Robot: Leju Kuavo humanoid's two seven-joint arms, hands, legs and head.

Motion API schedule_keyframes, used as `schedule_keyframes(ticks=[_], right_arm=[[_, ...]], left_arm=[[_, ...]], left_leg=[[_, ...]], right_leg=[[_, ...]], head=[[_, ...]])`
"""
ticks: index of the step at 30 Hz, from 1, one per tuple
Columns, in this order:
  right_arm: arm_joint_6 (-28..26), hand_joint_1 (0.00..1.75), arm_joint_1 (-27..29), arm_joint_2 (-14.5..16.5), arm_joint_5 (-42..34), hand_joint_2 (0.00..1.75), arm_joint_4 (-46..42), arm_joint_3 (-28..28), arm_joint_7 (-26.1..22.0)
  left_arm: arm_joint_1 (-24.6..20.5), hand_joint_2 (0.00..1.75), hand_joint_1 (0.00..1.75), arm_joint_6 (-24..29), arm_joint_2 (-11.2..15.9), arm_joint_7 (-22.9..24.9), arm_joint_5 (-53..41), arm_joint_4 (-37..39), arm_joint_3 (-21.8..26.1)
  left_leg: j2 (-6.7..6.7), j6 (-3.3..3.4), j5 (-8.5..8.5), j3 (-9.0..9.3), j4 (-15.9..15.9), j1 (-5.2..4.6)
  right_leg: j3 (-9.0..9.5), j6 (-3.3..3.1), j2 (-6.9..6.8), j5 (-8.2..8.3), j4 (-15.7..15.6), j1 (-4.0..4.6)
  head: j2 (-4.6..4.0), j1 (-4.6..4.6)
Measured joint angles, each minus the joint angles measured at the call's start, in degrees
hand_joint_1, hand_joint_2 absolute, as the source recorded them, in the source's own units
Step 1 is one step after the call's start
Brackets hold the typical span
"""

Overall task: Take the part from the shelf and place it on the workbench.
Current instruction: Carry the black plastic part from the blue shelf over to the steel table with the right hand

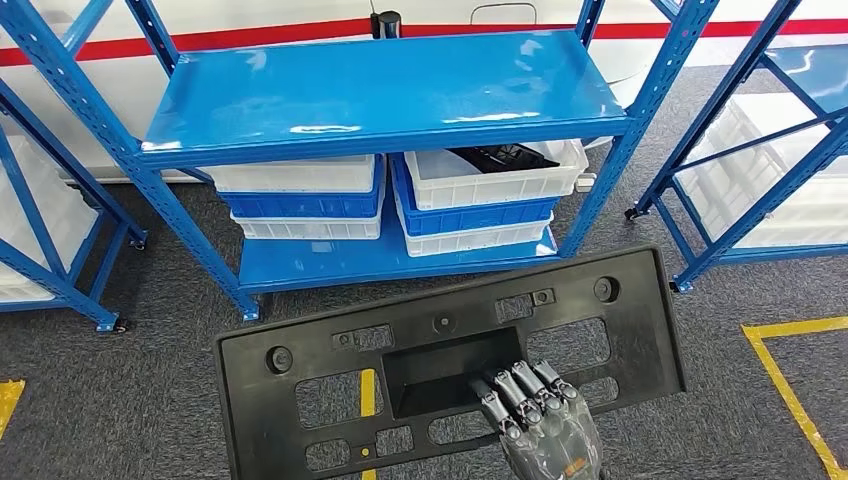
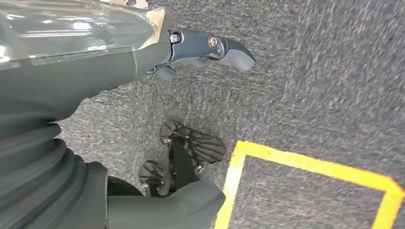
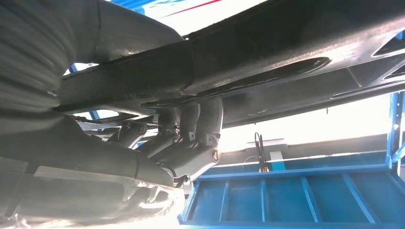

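From the head view, I am seeing my right hand (image 1: 540, 420) gripping the black part (image 1: 450, 365), a wide flat panel with cut-outs, its fingers (image 1: 520, 385) curling over the lip of the rectangular recess near the middle. The part is hanging tilted above the grey carpet (image 1: 130, 400), just in front of the blue shelf (image 1: 380, 95), clear of it. On the lower shelf board, white and blue bins (image 1: 480, 200) are sitting stacked in two piles, and one is holding another dark piece. Yellow floor tape (image 1: 790, 380) is showing on the right.

In the left wrist view, my left hand (image 2: 143, 67) is hanging over the carpet, holding nothing, with its fingers loosely apart.

In the right wrist view, the right hand's fingers are wrapping the part's edge (image 3: 267, 62) from below, with the shelf beyond.
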Motion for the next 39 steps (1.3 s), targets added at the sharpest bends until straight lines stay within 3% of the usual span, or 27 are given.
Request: schedule_keyframes(ticks=[1,2,4,5,7,9,11,12,14,16,17,18,20,22,24,26,28,30,31,32,33,35,37,39], right_arm=[[0.0,1.75,0.0,0.0,0.0,1.75,0.0,0.0,0.1],[0.0,1.75,0.0,-0.1,0.0,1.75,0.0,0.0,0.1],[0.0,1.75,0.0,-0.2,0.0,1.75,0.0,0.0,0.3],[0.0,1.75,0.0,-0.2,0.0,1.75,0.0,0.1,0.3],[0.0,1.75,0.0,-0.2,0.0,1.75,0.1,0.1,0.3],[0.0,1.75,0.0,-0.3,0.1,1.75,0.1,0.2,0.3],[0.0,1.75,0.0,-0.4,0.1,1.75,0.1,0.3,0.4],[0.0,1.75,0.0,-0.3,0.1,1.75,0.1,0.3,0.4],[0.0,1.75,0.0,-0.3,0.1,1.75,0.1,0.3,0.4],[0.0,1.75,0.0,-0.3,0.1,1.75,0.1,0.4,0.4],[0.0,1.75,0.0,-0.3,0.1,1.75,0.2,0.5,0.4],[0.0,1.75,0.0,-0.3,0.1,1.75,0.2,0.6,0.4],[0.0,1.75,0.0,-0.3,0.1,1.75,0.2,0.7,0.5],[0.0,1.75,0.0,-0.3,0.0,1.75,0.2,0.7,0.5],[0.0,1.75,-0.1,-0.3,0.0,1.75,0.2,0.8,0.5],[0.0,1.75,0.0,-0.4,0.0,1.75,0.2,0.9,0.5],[0.0,1.75,0.0,-0.4,0.1,1.75,0.2,0.9,0.6],[0.0,1.75,-0.1,-0.4,0.3,1.75,0.2,1.1,0.6],[0.0,1.75,0.0,-0.4,0.3,1.75,0.3,1.1,0.6],[0.0,1.75,0.0,-0.4,0.4,1.75,0.4,1.1,0.7],[0.0,1.75,-0.1,-0.4,0.4,1.75,0.4,1.2,0.7],[0.0,1.75,-0.2,-0.4,0.5,1.75,0.4,1.3,0.8],[0.0,1.75,-0.4,-0.4,0.5,1.75,0.4,1.3,0.9],[0.0,1.75,-0.6,-0.5,0.5,1.75,0.4,1.3,0.9]], left_arm=[[0.0,1.75,0.0,0.0,0.0,0.0,0.0,0.0,0.0],[0.0,1.75,0.0,0.0,0.0,0.0,0.0,0.0,0.0],[0.0,1.75,0.0,0.0,-0.1,0.0,0.0,0.0,0.0],[0.0,1.75,0.0,0.0,-0.2,0.0,0.0,0.0,0.0],[0.0,1.75,0.0,0.0,-0.2,0.0,0.0,0.0,0.0],[0.0,1.75,0.0,0.1,-0.2,0.0,0.0,0.0,0.0],[0.1,1.75,0.0,0.1,-0.2,0.0,0.0,0.0,0.0],[0.2,1.75,0.0,0.1,-0.2,0.0,0.0,0.0,0.0],[0.2,1.75,0.0,0.1,-0.2,0.1,0.0,0.0,0.0],[0.2,1.75,0.0,0.2,-0.2,0.1,0.0,0.0,0.0],[0.2,1.75,0.0,0.2,-0.2,0.1,0.0,0.0,0.0],[0.2,1.75,0.0,0.2,-0.2,0.1,0.0,0.0,0.0],[0.1,1.75,0.0,0.2,-0.1,0.1,0.0,0.0,0.0],[-0.1,1.75,0.0,0.3,-0.1,0.1,0.0,0.0,0.0],[0.0,1.75,0.0,0.3,-0.1,0.1,0.0,0.0,0.0],[0.0,1.75,0.0,0.3,-0.2,0.0,0.0,0.0,0.0],[0.0,1.75,0.0,0.3,-0.3,-0.1,0.1,0.0,0.0],[0.0,1.75,0.0,0.2,-0.3,-0.2,0.1,0.0,0.0],[0.0,1.75,0.0,0.2,-0.3,-0.3,0.1,0.0,0.0],[0.0,1.75,0.0,0.1,-0.3,-0.3,0.2,0.0,0.0],[0.0,1.75,0.0,0.0,-0.4,-0.3,0.2,0.0,0.0],[0.0,1.75,0.0,-0.2,-0.5,-0.4,0.2,0.0,0.0],[0.0,1.75,0.0,-0.4,-0.6,-0.6,0.2,0.0,0.0],[0.0,1.75,0.0,-0.5,-0.6,-0.8,0.2,0.0,0.0]], left_leg=[[0.09,-0.1,0.25,-0.41,0.1,0.02],[0.17,-0.22,0.48,-0.83,0.3,0.07],[0.21,-0.62,0.88,-1.7,0.9,0.24],[0.18,-0.9,1.07,-2.1,1.3,0.23],[0.11,-1.48,1.37,-2.63,1.9,0.11],[0.04,-2.1,1.85,-2.83,2.0,0.06],[-0.11,-2.75,1.23,-3.43,2.7,0.31],[-0.19,-3.07,-0.44,-4.15,4.3,0.46],[-0.24,-3.67,-5.81,-6.33,10.8,0.7],[-0.23,-4.09,-9.6,-7.74,17.3,0.89],[-0.22,-4.18,-9.96,-7.17,18.1,0.98],[-0.22,-4.21,-9.32,-5.42,16.6,1.08],[-0.27,-4.15,-6.89,0.67,8.3,1.29],[-0.43,-3.8,-5.48,4.72,1.9,1.14],[-0.52,-3.09,-5.06,4.83,1.0,0.67],[-0.28,-1.94,-4.13,4.0,0.9,0.53],[0.07,-0.68,-2.95,2.85,0.6,0.52],[0.3,-0.1,-2.0,1.59,0.7,0.27],[0.38,-0.07,-1.52,0.91,0.7,0.11],[0.45,-0.07,-1.03,0.25,0.8,-0.04],[0.47,-0.11,-0.54,-0.4,0.8,-0.2],[0.45,-0.3,0.28,-1.23,1.1,-0.42],[0.44,-0.76,0.93,-1.55,1.3,-0.63],[0.48,-1.36,1.53,-1.68,1.4,-0.72]], right_leg=[[-0.51,0.31,0.0,-0.85,2.2,-0.12],[0.07,0.8,-0.01,-0.8,2.3,-0.27],[4.62,1.99,-0.02,1.36,-4.5,-0.62],[6.96,2.2,0.02,2.33,-8.7,-0.71],[9.19,1.5,0.15,3.56,-13.4,-0.56],[8.73,0.14,0.22,4.17,-13.5,-0.2],[8.27,-1.22,0.05,4.97,-13.4,-0.54],[7.93,-1.96,-0.05,5.5,-13.5,-0.75],[6.97,-2.89,-0.19,6.57,-13.4,-0.82],[5.71,-2.91,-0.25,7.53,-13.4,-0.73],[5.13,-2.76,-0.26,7.96,-13.3,-0.73],[4.64,-2.57,-0.26,8.34,-13.3,-0.77],[3.92,-2.03,-0.21,9.06,-13.3,-0.84],[3.42,-1.28,-0.21,9.73,-13.1,-0.64],[3.12,-0.36,-0.24,10.42,-13.1,-0.52],[2.5,0.41,-0.17,10.43,-12.7,-0.49],[0.64,0.08,-0.1,7.57,-8.9,-0.43],[-1.89,-0.61,-0.08,3.01,-1.5,-0.48],[-2.6,-0.6,-0.08,1.36,1.8,-0.46],[-2.26,-0.38,-0.08,0.56,3.2,-0.43],[-0.65,-0.08,-0.08,0.51,2.2,-0.38],[5.7,0.21,-0.09,1.95,-6.1,-0.25],[10.2,-0.34,-0.1,3.2,-13.4,0.26],[10.66,-1.21,-0.08,3.82,-15.0,0.75]], head=[[-0.01,0.03],[-0.01,0.02],[-0.01,0.04],[-0.01,0.02],[-0.01,-0.01],[-0.01,-0.06],[-0.01,-0.11],[-0.01,-0.22],[-0.01,-0.44],[-0.01,-0.51],[-0.01,-0.54],[-0.01,-0.51],[0.01,-0.54],[0.0,-0.51],[-0.01,-0.48],[-0.01,-0.49],[-0.01,-0.32],[-0.01,-0.15],[-0.01,-0.14],[-0.01,-0.14],[-0.01,-0.13],[-0.01,-0.15],[-0.01,-0.18],[-0.01,-0.2]])
